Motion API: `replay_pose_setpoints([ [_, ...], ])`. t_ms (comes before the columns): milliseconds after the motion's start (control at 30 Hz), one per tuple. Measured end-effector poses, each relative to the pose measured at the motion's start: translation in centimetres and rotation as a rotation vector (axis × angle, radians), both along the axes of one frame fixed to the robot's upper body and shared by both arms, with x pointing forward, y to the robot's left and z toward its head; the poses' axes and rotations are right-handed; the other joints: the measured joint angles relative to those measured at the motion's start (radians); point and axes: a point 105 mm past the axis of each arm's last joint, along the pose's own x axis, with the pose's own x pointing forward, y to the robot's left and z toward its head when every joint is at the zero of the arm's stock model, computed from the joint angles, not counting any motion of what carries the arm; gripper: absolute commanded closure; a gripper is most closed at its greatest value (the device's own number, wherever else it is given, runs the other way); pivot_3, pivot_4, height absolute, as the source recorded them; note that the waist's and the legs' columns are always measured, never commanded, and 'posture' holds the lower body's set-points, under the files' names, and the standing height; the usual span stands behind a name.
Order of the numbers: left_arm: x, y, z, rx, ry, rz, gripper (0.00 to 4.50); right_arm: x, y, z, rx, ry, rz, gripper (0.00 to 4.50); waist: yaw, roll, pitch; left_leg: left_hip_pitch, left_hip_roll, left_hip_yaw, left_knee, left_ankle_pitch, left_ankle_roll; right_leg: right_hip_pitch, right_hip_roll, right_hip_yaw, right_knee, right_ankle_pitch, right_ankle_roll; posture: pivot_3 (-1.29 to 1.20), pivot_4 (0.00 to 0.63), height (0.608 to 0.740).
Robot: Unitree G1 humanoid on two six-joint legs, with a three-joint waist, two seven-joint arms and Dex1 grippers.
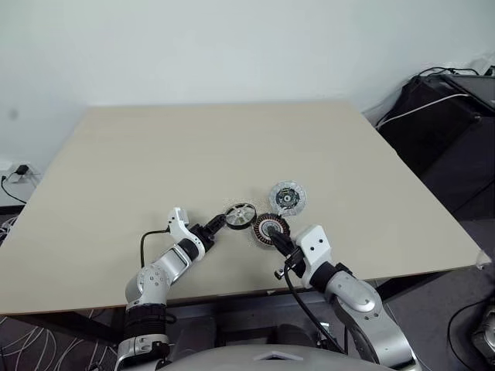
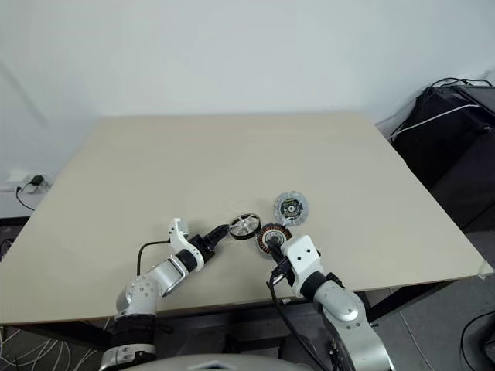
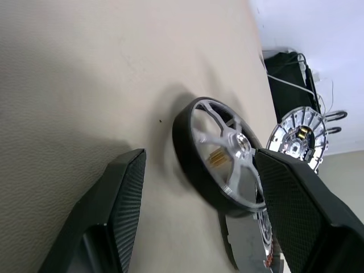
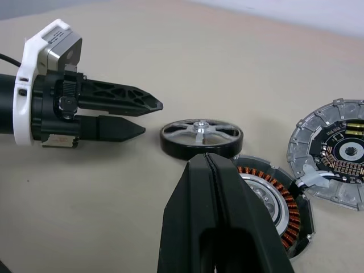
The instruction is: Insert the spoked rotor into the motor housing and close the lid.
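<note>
closed right gripper (image 4: 211,165) rests over the motor housing (image 4: 267,199), with the spoked rotor (image 4: 201,138) flat just beside it and the lid (image 4: 335,156) beyond; part-open left gripper (image 4: 142,118) nears the rotor and may nudge it away.

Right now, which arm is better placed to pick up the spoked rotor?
The left. Its gripper is open and aimed at the spoked rotor, close beside it. The right gripper is shut, over the motor housing.
</note>
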Motion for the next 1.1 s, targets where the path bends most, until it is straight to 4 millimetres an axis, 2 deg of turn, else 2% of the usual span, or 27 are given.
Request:
replay_pose_setpoints([
  [233, 0.1, -0.2, 0.1, -0.031, 0.040, 0.017, 1.27, 0.0, -0.1, -0.2, -0.007, 0.013, 0.000, 4.50, 0.000, 0.000, 0.000, 0.000, 0.000, 0.000, 0.000, 0.000, 0.000, 0.000, 0.000, 0.000, 0.000, 0.000, 0.000, 0.00, 0.000, 0.740],
  [633, -1.1, -1.2, 0.2, -0.109, 0.122, -0.016, 1.27, -0.1, 0.0, 0.0, -0.005, 0.015, -0.005, 4.50, 0.001, 0.000, -0.001, 0.000, 0.000, 0.000, 0.000, 0.000, 0.000, 0.000, 0.000, 0.000, 0.000, 0.000, 0.000, 0.00, 0.000, 0.740],
  [900, -1.5, -2.0, 0.6, -0.148, 0.121, -0.034, 1.27, -0.1, 0.0, -0.1, -0.007, 0.023, -0.005, 4.50, 0.001, 0.000, 0.000, 0.000, 0.000, 0.000, 0.000, 0.000, 0.000, 0.000, 0.000, 0.000, 0.000, 0.000, 0.000, 0.00, 0.000, 0.740],
  [1100, -1.0, -2.1, 0.9, -0.161, 0.089, -0.011, 1.27, -0.1, 0.0, -0.1, -0.008, 0.024, -0.005, 4.50, 0.000, 0.000, 0.000, 0.000, 0.000, 0.000, 0.000, 0.000, 0.000, 0.000, 0.000, 0.000, 0.000, 0.000, 0.000, 0.00, 0.000, 0.740],
])
